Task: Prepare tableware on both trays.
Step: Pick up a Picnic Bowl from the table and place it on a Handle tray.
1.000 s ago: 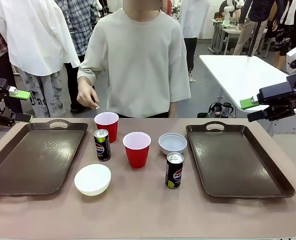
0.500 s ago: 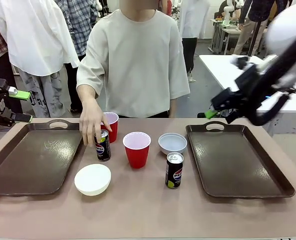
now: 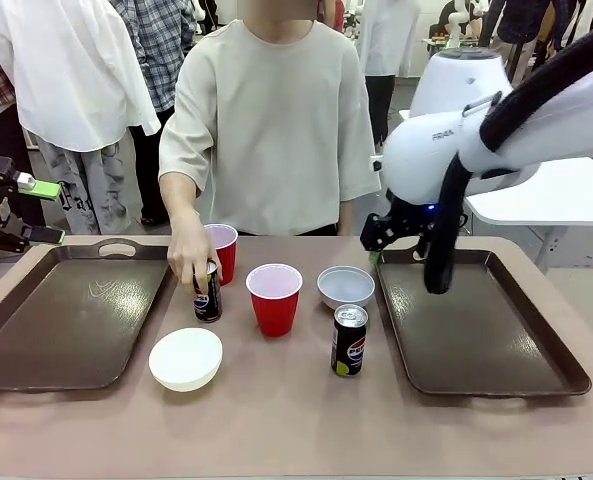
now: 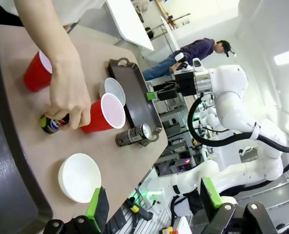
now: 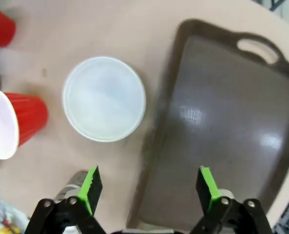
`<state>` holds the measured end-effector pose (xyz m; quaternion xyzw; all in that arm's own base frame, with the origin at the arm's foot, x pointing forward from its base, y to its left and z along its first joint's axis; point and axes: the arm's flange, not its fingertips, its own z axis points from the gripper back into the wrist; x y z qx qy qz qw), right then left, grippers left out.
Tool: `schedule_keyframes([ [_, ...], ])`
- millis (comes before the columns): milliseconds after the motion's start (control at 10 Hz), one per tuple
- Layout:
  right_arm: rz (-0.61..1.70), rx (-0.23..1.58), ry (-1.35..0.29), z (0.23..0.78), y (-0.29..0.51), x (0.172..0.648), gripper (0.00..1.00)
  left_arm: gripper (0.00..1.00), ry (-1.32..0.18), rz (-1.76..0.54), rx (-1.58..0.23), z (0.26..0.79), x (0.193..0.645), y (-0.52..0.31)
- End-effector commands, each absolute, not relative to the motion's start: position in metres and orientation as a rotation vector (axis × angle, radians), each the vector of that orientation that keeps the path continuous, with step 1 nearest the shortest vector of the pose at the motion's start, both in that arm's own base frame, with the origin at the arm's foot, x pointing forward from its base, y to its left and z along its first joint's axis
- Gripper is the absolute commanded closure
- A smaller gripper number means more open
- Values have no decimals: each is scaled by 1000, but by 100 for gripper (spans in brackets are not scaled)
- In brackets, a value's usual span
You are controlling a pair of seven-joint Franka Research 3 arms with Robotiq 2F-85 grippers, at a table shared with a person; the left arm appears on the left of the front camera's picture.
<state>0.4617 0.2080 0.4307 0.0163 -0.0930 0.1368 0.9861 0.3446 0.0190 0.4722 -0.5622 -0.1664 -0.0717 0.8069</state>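
Observation:
Between the two dark trays stand the tableware pieces. A person's hand (image 3: 188,255) grips one soda can (image 3: 208,297) beside the left tray (image 3: 66,330). Behind it stands a red cup (image 3: 221,248); another red cup (image 3: 274,298) is mid-table. A white bowl (image 3: 345,286) sits near the right tray (image 3: 481,330), with the second can (image 3: 349,340) in front of it. The other bowl (image 3: 185,358) lies front left. My right gripper (image 3: 377,248) hovers open over the bowl (image 5: 104,98) and the tray's edge (image 5: 222,122), its own view centred at the gripper (image 5: 149,187). My left gripper (image 3: 44,212) hangs open at the far left.
Other people stand behind the person at the far side. A white table (image 3: 556,190) is at the back right. My right arm (image 3: 476,140) reaches across above the right tray's far end. The left wrist view shows the hand on the can (image 4: 54,124).
My right arm has swung in from the far right to above the bowl and the right tray's left edge. The person's hand came down and closed on the left can. My left gripper stayed still.

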Motion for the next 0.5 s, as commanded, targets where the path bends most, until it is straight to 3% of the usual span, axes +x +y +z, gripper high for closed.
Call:
schedule_keyframes([
  [0, 267, 18, -212, 440, 193, 455, 0, 0, -363, -151, -1222, 473, 345, 19],
  [200, 280, 37, -183, 429, 211, 463, 0, 0, -363, -151, -1222, 473, 345, 19],
  [400, 128, 25, -254, 411, 221, 472, 0, 0, -363, -151, -1222, 473, 345, 19],
])
